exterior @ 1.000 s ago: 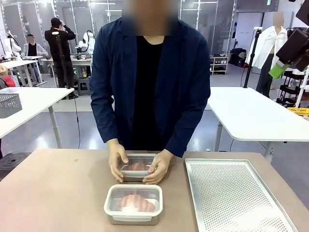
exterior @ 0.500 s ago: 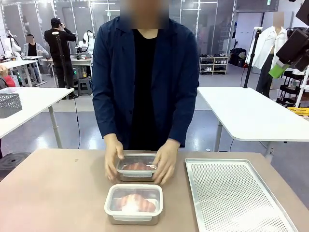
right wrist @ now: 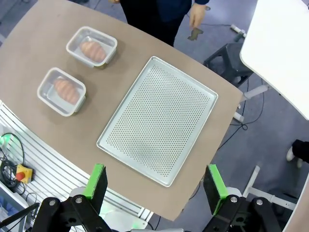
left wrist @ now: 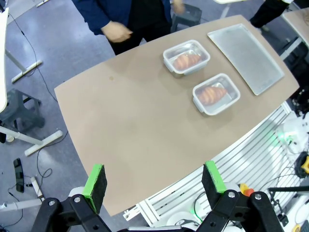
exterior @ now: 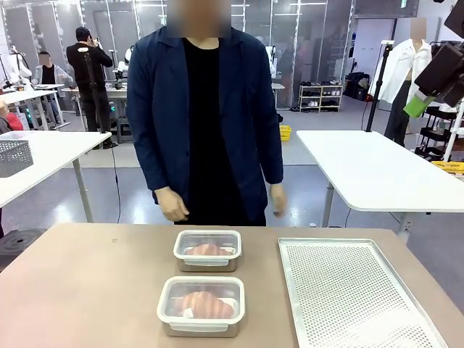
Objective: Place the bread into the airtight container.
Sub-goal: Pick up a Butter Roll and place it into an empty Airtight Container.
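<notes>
Clear lidded far container (exterior: 207, 250) held bread (exterior: 207, 249), just beyond the near container (exterior: 201, 306), which also held bread (exterior: 206, 304); perforated tray (exterior: 355, 297) lay beside them on the worktop (exterior: 80, 290). We saw left tool (left wrist: 154, 180) and right tool (right wrist: 155, 182) open, high up, away from the near container.

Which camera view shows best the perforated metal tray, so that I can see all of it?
The right wrist view: the flat, perforated metal tray lies whole, seen from above, all four corners visible. The front view cuts its near edge. In the left wrist view it is small and far.
</notes>
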`<state>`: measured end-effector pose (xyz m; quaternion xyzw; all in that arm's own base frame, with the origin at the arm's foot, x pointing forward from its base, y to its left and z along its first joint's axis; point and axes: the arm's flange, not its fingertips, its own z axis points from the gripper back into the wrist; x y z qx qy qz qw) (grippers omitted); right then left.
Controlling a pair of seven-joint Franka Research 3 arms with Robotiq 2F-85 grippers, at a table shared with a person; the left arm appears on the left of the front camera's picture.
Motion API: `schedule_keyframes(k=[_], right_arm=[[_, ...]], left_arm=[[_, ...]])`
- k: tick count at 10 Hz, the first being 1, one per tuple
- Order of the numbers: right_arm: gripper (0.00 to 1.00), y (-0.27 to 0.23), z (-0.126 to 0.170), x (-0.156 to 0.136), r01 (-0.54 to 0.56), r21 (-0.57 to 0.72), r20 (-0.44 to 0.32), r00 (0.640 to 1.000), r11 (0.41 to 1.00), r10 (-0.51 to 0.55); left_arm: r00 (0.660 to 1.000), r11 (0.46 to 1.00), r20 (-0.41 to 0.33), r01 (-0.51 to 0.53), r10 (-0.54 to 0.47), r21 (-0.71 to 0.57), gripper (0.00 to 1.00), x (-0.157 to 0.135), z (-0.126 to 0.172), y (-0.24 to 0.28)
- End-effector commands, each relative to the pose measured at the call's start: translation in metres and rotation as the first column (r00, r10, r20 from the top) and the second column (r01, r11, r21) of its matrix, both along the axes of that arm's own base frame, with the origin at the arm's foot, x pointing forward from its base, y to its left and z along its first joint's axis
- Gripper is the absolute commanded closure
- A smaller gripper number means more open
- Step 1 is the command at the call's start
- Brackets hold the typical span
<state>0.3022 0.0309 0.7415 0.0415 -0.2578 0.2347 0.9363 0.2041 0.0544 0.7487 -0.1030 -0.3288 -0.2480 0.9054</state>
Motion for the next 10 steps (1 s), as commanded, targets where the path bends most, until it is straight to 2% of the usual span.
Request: schedule_keyframes(k=[1, 10], right_arm=[[0.0, -0.0015, 0.0029, 0.0023, 0.004, -0.002, 0.007, 1.0, 1.0, -0.004], [0.0, -0.0015, 0.0029, 0.0023, 0.004, -0.002, 0.007, 1.0, 1.0, -0.004]], left_arm=[[1.0, 1.0, -0.001, 0.015, -0.015, 0.005, 0.0, -0.0009, 0.0015, -0.0001], [1.0, 1.0, -0.001, 0.015, -0.015, 0.005, 0.0, -0.0009, 0.0015, -0.0001]])
